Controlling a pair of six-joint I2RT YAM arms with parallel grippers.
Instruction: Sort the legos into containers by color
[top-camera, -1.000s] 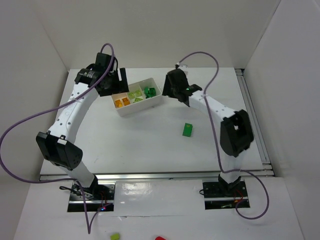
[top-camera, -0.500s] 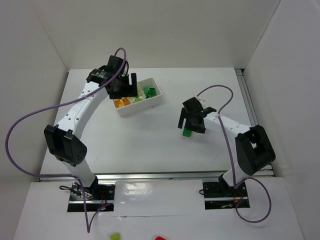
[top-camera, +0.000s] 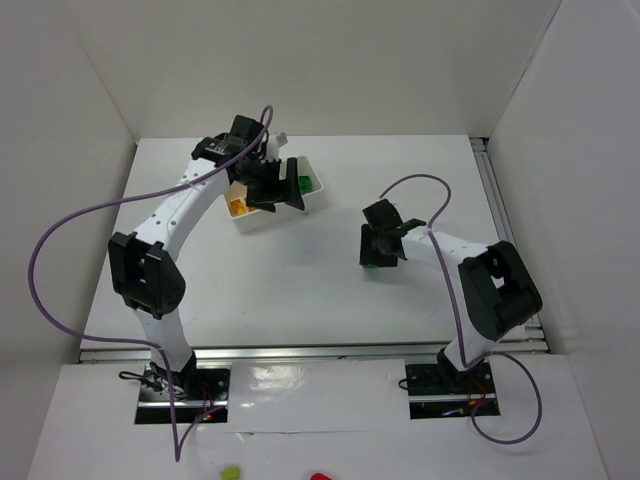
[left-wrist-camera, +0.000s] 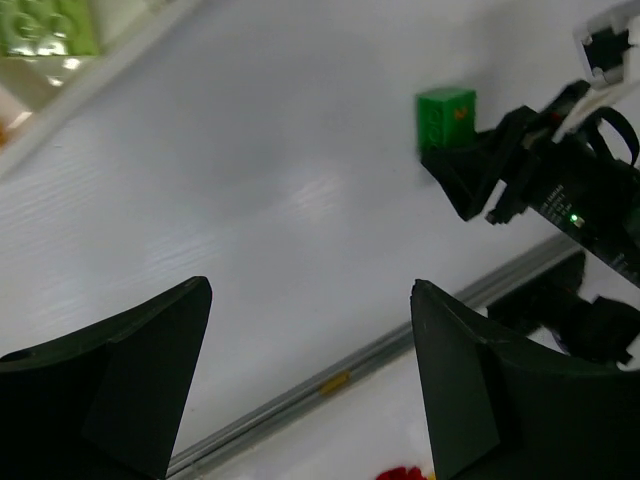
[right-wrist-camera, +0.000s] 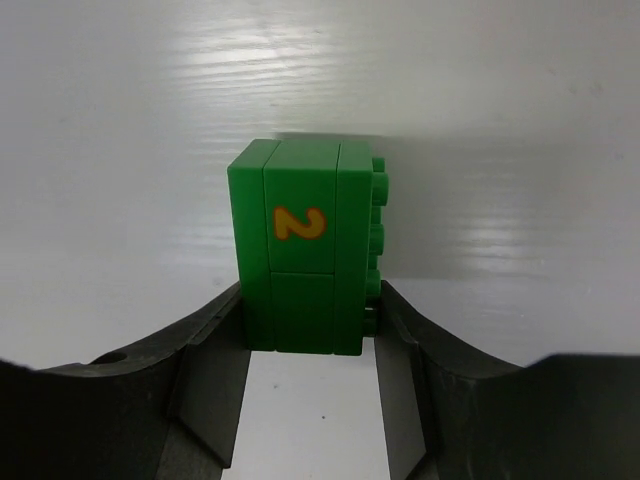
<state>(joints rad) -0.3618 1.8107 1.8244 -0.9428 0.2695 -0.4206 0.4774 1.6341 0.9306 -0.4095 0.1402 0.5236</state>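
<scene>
The white tray (top-camera: 316, 196) stands at the back of the table, partly hidden under my left gripper (top-camera: 283, 190). An orange brick (top-camera: 238, 207) and a dark green brick (top-camera: 303, 183) show in its end compartments. A lime brick (left-wrist-camera: 45, 25) shows in the left wrist view. My left gripper (left-wrist-camera: 310, 290) is open and empty, hovering over the tray's near side. A dark green brick with a yellow "2" (right-wrist-camera: 305, 255) lies on the table, right of centre (top-camera: 370, 264), also seen in the left wrist view (left-wrist-camera: 446, 115). My right gripper (right-wrist-camera: 310, 315) has both fingers against its sides, low on the table (top-camera: 373, 250).
A metal rail (top-camera: 320, 350) runs along the table's near edge. A red piece (top-camera: 320, 477) and a lime piece (top-camera: 230, 471) lie beyond it, off the table. White walls stand at the left, back and right. Purple cables loop over both arms.
My right gripper moved from beside the tray down to the loose green brick and closed on its sides. My left gripper swung right, from the tray's left end to over the tray.
</scene>
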